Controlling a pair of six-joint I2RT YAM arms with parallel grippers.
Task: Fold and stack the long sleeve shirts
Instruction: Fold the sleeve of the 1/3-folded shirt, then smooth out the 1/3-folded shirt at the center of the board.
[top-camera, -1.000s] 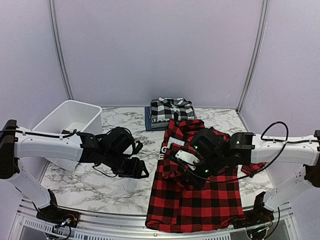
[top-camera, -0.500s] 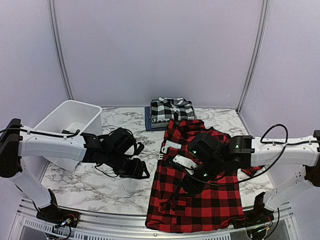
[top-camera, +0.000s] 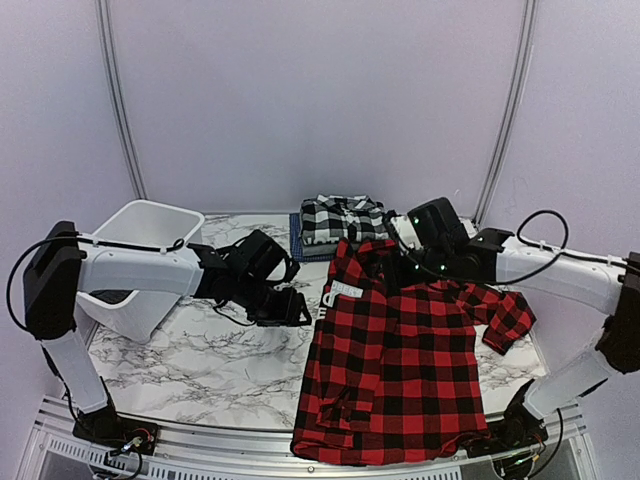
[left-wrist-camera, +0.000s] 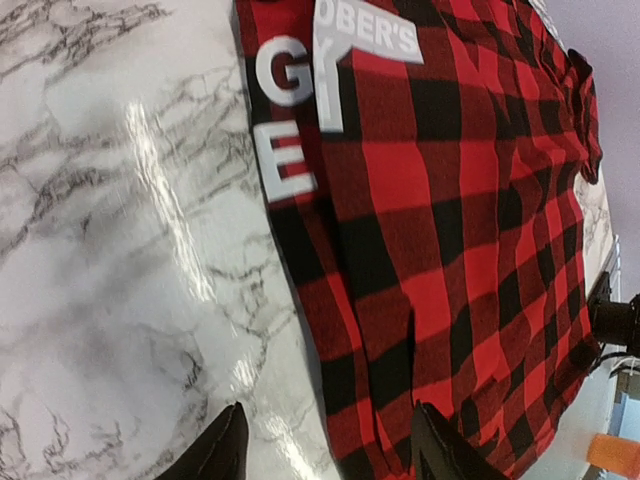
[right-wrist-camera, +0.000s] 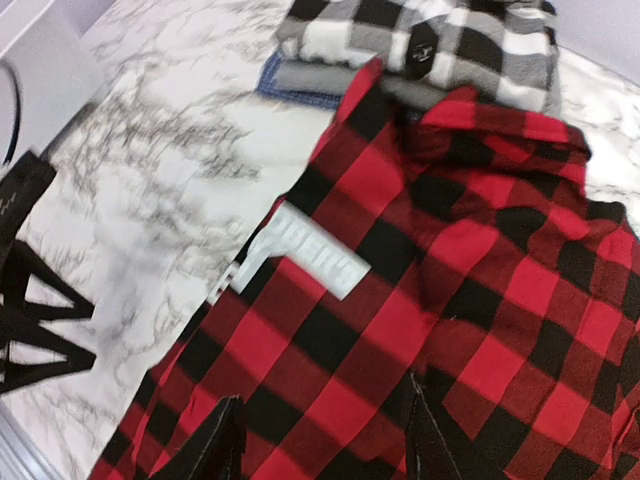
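While left gripper (left-wrist-camera: 328, 445) gapes (empty), red-and-black shirt (top-camera: 400, 360) lies flat.

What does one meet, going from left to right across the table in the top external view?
white plastic tub → left gripper → red-and-black checked shirt

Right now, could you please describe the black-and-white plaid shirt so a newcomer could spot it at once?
Look to the far edge of the marble table. A folded stack sits just beyond the spread red-and-black shirt; the plaid shirt tops it, the only black-and-white cloth there.
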